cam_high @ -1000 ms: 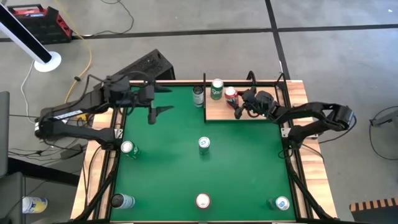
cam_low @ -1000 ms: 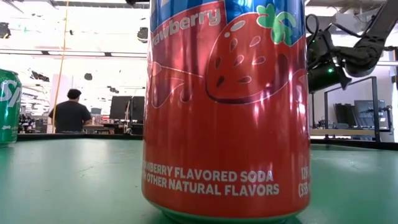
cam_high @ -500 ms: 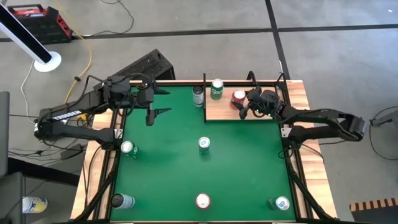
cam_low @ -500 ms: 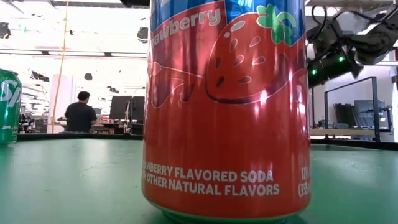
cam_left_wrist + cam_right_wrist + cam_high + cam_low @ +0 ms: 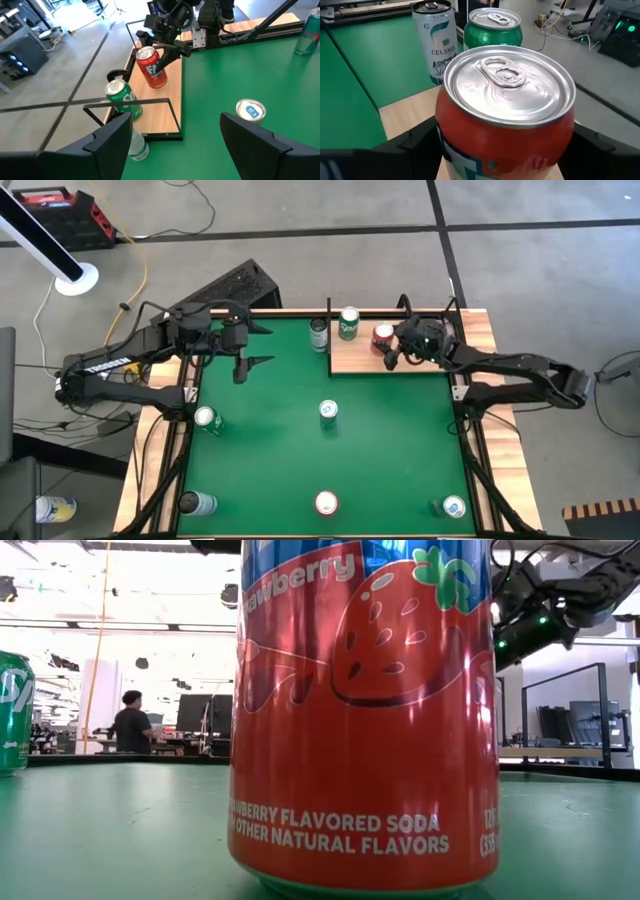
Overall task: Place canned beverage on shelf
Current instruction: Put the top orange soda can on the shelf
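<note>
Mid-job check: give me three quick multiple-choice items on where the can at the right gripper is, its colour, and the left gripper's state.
1. The can at the right gripper is:
A. above the shelf
B. at table centre
C. on the floor

2. That can is:
A. green
B. white
C. red

3. The left gripper is:
A. shut on a can
B. open, empty
C. out of view

Answers:
1. A: the can is held above the shelf.
2. C: its wall is red.
3. B: the left gripper hangs open over the table, with nothing between its fingers.
</note>
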Robot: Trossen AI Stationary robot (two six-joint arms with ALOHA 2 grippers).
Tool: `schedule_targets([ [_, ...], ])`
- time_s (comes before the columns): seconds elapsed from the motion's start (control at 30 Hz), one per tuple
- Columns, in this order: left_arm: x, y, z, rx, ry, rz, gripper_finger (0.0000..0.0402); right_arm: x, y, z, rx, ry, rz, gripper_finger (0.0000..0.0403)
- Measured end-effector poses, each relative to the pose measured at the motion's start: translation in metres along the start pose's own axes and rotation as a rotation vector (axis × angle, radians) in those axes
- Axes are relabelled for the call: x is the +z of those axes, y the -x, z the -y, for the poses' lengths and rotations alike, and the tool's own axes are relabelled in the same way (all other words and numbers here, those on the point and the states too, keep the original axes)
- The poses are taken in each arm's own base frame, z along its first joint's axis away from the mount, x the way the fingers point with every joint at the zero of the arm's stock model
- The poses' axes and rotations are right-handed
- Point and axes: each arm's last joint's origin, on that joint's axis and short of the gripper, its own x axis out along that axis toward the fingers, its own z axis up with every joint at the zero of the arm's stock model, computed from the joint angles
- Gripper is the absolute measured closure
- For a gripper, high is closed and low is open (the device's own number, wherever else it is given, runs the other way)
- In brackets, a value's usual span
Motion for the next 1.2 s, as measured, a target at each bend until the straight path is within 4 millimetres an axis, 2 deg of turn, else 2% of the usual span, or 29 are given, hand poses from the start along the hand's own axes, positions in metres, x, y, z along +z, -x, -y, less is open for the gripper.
schedule_targets([
  [0.17,-0.002,0.000,0.000,-0.005,0.008,-0.016,0.0118,-0.003,-0.014,0.005,-0.012,0.032,0.025,0.0079],
  [0.53,-0.004,0.000,0.001,-0.020,0.045,-0.040,0.0118,-0.017,-0.028,0.045,0.120,0.013,0.040,0.0072],
  [0.87,-0.004,0.000,0.001,-0.019,0.045,-0.039,0.0118,-0.026,-0.031,0.043,0.140,0.035,-0.031,0.0024],
  [1.07,-0.004,0.000,0.001,-0.019,0.044,-0.039,0.0118,-0.021,-0.027,0.043,0.134,0.039,-0.004,0.0017],
  [1.2,-0.004,0.000,0.001,-0.020,0.044,-0.043,0.0118,-0.010,-0.023,0.043,0.132,0.040,0.018,0.0017],
])
